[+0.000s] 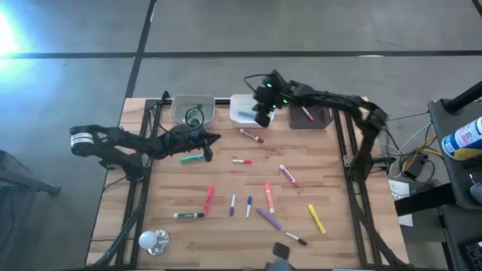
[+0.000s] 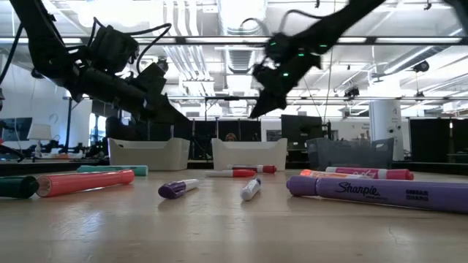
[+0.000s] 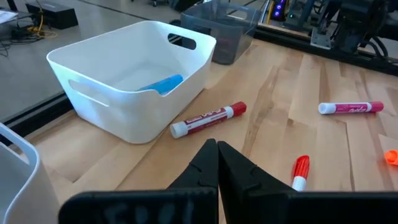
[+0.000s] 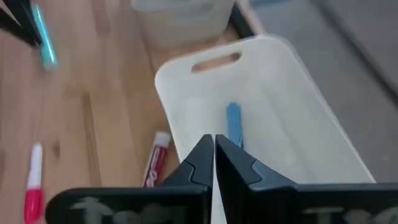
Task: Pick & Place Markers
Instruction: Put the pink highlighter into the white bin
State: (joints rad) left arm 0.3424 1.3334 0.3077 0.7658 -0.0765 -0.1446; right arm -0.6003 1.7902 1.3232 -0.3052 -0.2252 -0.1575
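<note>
While the right hand [image 1: 262, 118] hangs clenched and empty above the white bin [image 4: 298, 99], a blue marker [image 4: 234, 123] lies inside | left hand [image 1: 208, 154] clenched, probably empty, near the green marker [image 1: 191, 159] | next: lift clear, then approach the red marker [image 1: 251, 136] on the tabletop [image 1: 346, 226].

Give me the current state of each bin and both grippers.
white bin: holds one blue marker.
black bin: holds one pink marker.
clear bin: no marker visible inside.
right gripper: shut, empty, above the white bin.
left gripper: shut, empty, over the table.
</note>
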